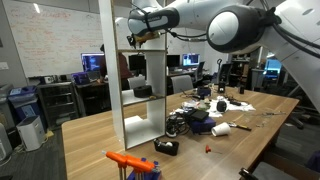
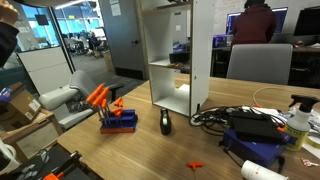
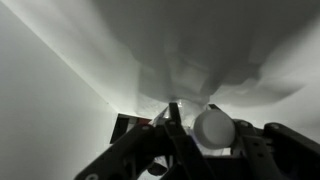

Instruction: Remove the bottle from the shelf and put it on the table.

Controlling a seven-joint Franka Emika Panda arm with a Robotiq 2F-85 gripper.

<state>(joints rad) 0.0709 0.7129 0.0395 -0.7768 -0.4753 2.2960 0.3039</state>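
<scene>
White blur fills most of the wrist view (the shelf's (image 1: pixel 110 90) walls, seen close up), but the gripper (image 1: pixel 135 37) is partly open. It reaches into the shelf's upper compartment. A pale round shape, perhaps the bottle (image 3: pixel 213 127), sits just beside the fingers. On the table (image 2: pixel 150 158), at the shelf's foot, lie a black gadget (image 2: pixel 165 122) and tangled cables (image 2: pixel 240 118).

The shelf (image 1: pixel 112 80) was made of thin white panels, smooth and matt. The table (image 2: pixel 130 155) was light-brown wood with a smooth, faintly shiny top. The arm (image 1: pixel 240 25) wore a glossy white plastic shell. The chair back (image 2: pixel 258 65) looked like dull grey cloth.
</scene>
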